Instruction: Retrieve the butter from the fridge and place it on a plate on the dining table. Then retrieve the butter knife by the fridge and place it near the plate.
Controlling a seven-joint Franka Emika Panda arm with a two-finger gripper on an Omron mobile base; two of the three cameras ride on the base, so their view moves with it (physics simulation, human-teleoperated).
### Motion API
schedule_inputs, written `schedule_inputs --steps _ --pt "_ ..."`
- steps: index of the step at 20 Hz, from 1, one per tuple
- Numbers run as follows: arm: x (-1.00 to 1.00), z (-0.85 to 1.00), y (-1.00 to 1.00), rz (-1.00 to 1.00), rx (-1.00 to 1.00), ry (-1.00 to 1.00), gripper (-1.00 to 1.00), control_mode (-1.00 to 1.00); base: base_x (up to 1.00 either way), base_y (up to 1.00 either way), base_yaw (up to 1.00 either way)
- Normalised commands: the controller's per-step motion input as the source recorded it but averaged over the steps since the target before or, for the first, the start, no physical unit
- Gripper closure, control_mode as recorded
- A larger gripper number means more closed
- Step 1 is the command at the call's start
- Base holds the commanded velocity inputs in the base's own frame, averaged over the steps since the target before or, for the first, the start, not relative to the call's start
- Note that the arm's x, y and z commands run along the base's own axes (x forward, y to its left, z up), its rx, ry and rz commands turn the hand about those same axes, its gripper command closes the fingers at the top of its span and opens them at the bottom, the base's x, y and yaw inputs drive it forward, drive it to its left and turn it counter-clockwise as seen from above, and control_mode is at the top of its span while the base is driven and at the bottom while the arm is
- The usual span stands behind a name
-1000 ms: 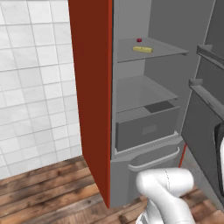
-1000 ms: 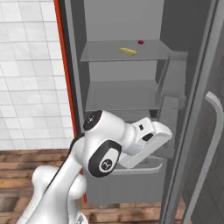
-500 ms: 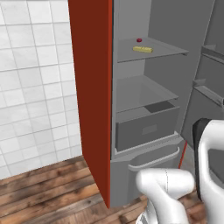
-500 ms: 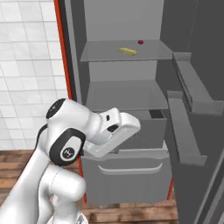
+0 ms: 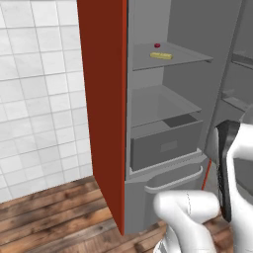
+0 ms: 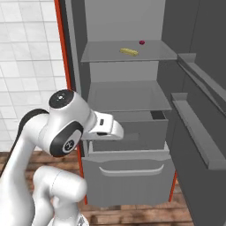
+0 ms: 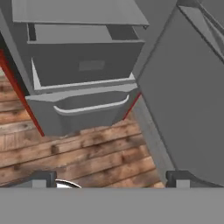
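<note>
Showing no legible writing: fridge (image 6: pixel 132 145), butter (image 6: pixel 129 51).

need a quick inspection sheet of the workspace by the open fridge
surface: grey top shelf inside the fridge, door swung open.
job's things: butter lies flat on the top shelf.
clutter: small red round item behind the butter, apart from it.
grippers: gripper open, nothing between its fingers, low before the bottom drawer.
cables: nothing seen.
surroundings: white tiled wall, wooden floor, red side panel.
</note>
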Motion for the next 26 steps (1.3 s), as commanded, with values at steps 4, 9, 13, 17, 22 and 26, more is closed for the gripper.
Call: schedule_inputs --steps 4,9,13,17,22,26 --pt "0.02 0.00 0.84 -0.03 0.45 0.18 -1.00 -1.00 0.00 0.00 0.00" --pt "-0.09 0.17 0.56 -0.02 0.18 0.21 -1.00 -1.00 0.00 0.00 0.00" --pt "-0.31 0.07 0.09 -0.10 0.01 0.03 -1.00 -1.00 0.00 0.00 0.00" --pt "-0.05 0.00 0.29 -0.19 -0.14 0.05 -1.00 -1.00 0.00 0.00 0.00" --pt "-0.02 -0.19 0.35 -0.14 -0.08 0.01 -1.00 -1.00 0.00 0.00 0.00" --pt "0.00 -0.44 0.06 0.00 -0.04 0.03 -1.00 -1.00 0.00 0.00 0.00"
